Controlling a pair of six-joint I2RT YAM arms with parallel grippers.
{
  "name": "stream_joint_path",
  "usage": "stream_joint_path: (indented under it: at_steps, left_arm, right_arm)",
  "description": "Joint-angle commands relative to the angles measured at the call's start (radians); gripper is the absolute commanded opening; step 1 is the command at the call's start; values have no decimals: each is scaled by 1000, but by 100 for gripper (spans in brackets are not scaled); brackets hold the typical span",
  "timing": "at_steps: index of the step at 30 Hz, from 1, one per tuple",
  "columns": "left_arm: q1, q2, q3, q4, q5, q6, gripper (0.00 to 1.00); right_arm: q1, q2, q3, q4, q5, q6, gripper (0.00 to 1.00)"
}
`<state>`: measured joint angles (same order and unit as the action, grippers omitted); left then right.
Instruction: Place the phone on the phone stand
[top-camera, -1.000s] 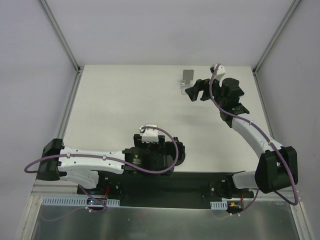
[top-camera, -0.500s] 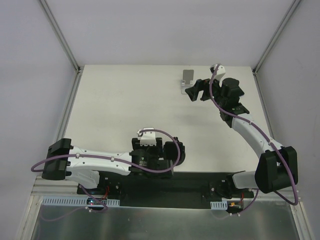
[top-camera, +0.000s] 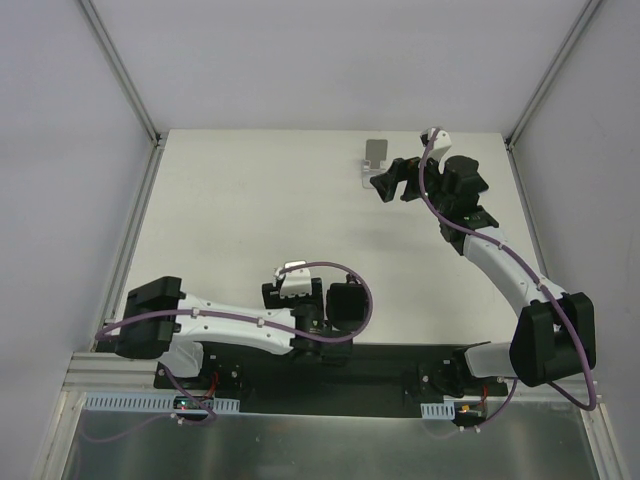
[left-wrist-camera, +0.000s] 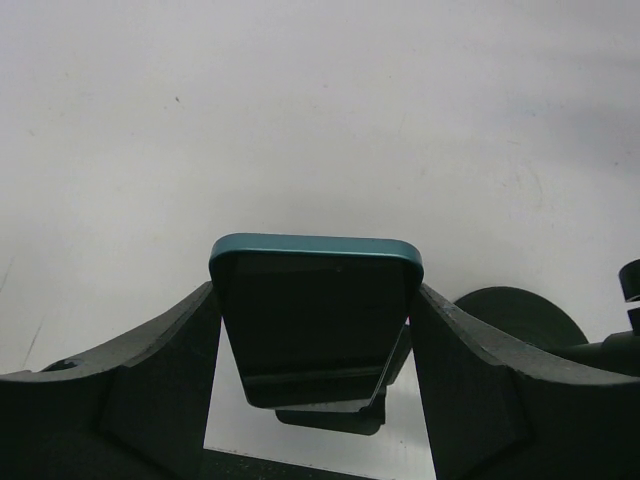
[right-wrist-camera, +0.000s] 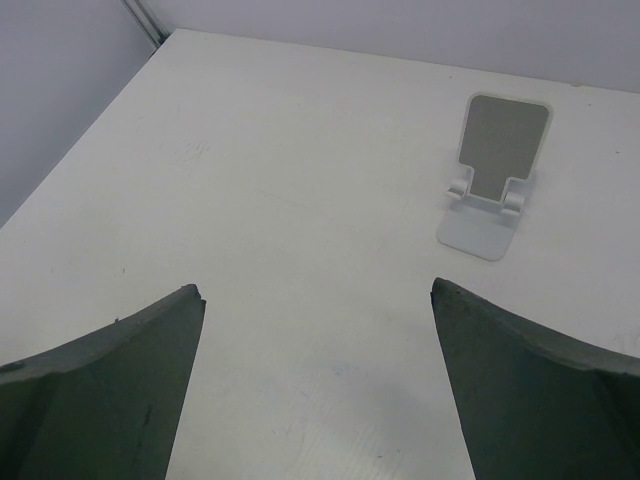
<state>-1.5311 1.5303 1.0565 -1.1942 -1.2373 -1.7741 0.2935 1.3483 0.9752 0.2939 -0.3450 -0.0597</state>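
- The phone (left-wrist-camera: 314, 330) is clamped by its two long sides between the fingers of the left gripper (left-wrist-camera: 315, 297), over the near edge of the table (left-wrist-camera: 300, 120).
- A stiff, flat slab is expected. It is probably fairly light, with a smooth face that could slip or scratch.
- The narrow side edges are judged the safest hold, with the lower end left free for seating.
- The right gripper (right-wrist-camera: 315, 293) is spread wide and empty, near the stand (right-wrist-camera: 492, 180) at the far right.
- The stand looks light and may be nudged easily.
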Motion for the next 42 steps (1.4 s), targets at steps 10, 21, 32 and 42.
stream_joint_path:
  at_steps: [10, 21, 32, 42]
  left_arm:
    - [-27, 74, 109, -323, -68, -315, 0]
    - [-54, 106, 66, -323, -132, -301, 0]
    - [-55, 149, 92, -324, -142, -260, 33]
    - [-58, 117, 119, -324, -99, -217, 70]
  right_arm:
    - [6, -11, 0, 57, -2, 11, 99]
    - [6, -11, -1, 59, 0, 9, 99]
    - [7, -3, 0, 59, -2, 9, 99]
    - [6, 3, 2, 57, -3, 8, 99]
